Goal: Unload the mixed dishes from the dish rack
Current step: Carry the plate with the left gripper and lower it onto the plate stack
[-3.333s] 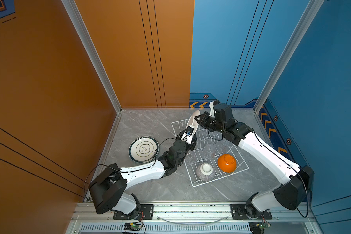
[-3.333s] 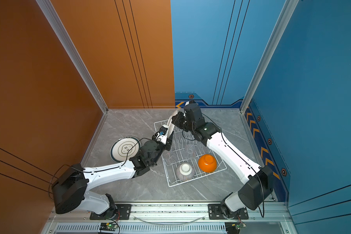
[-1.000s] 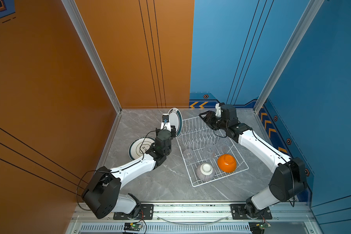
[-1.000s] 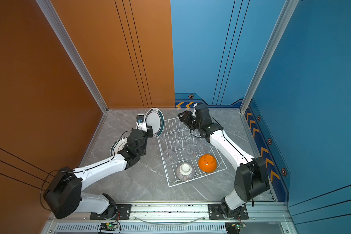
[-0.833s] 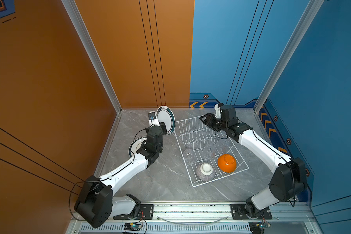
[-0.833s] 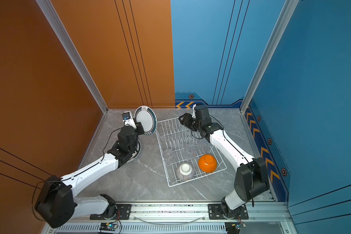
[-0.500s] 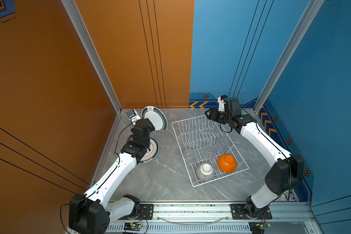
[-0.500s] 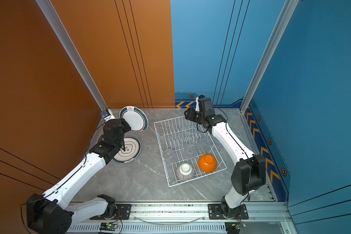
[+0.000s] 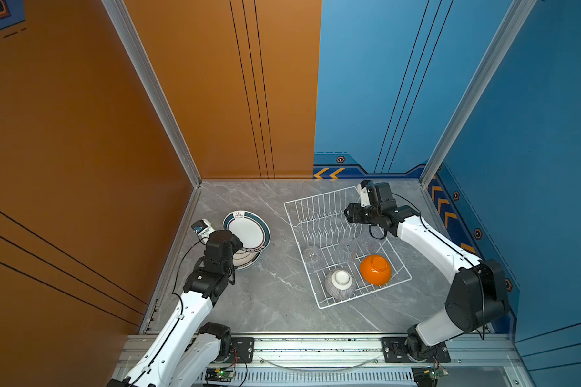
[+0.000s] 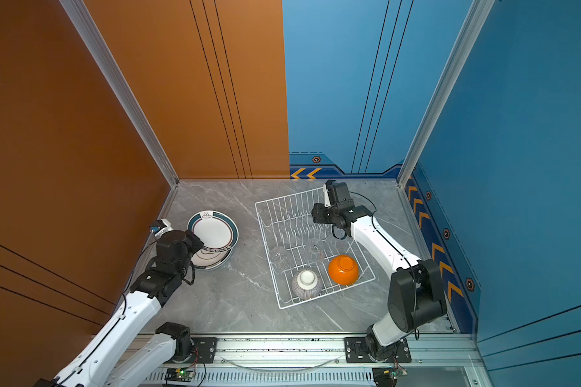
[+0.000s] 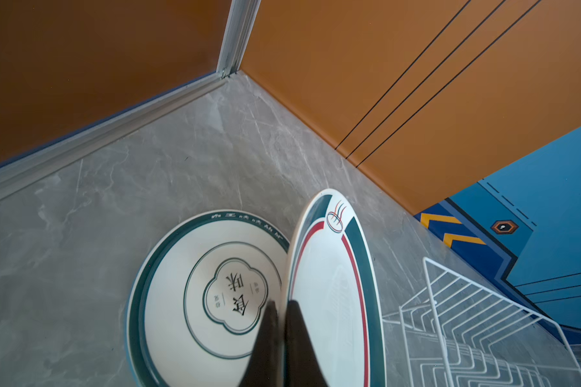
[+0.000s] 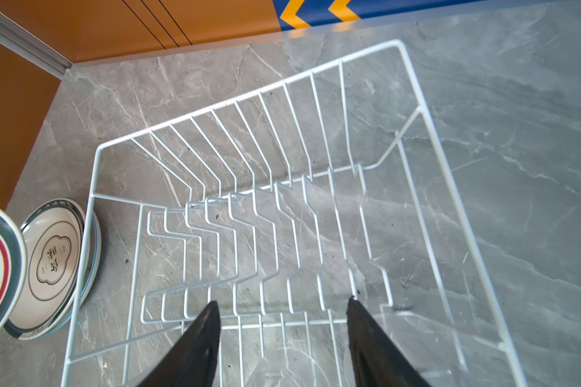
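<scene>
The round white plate with a teal-and-red rim [image 11: 332,284] is clamped by its near edge in the left gripper [image 11: 280,303]. It stands tilted on edge, with its printed face towards the white wire dish rack [image 11: 450,301]. Just beneath, the dark-ringed white plate [image 11: 182,284] lies flat on the grey marbled bench [image 11: 114,184], so the held plate probably needs tipping flat onto it. The right gripper [image 12: 282,303], jaws apart, hovers over the rack.

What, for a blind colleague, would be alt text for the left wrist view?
The left gripper pinches the rim of a red- and teal-banded plate held on edge, next to a green-rimmed plate lying flat on the grey marble table. A corner of the white wire dish rack shows alongside.
</scene>
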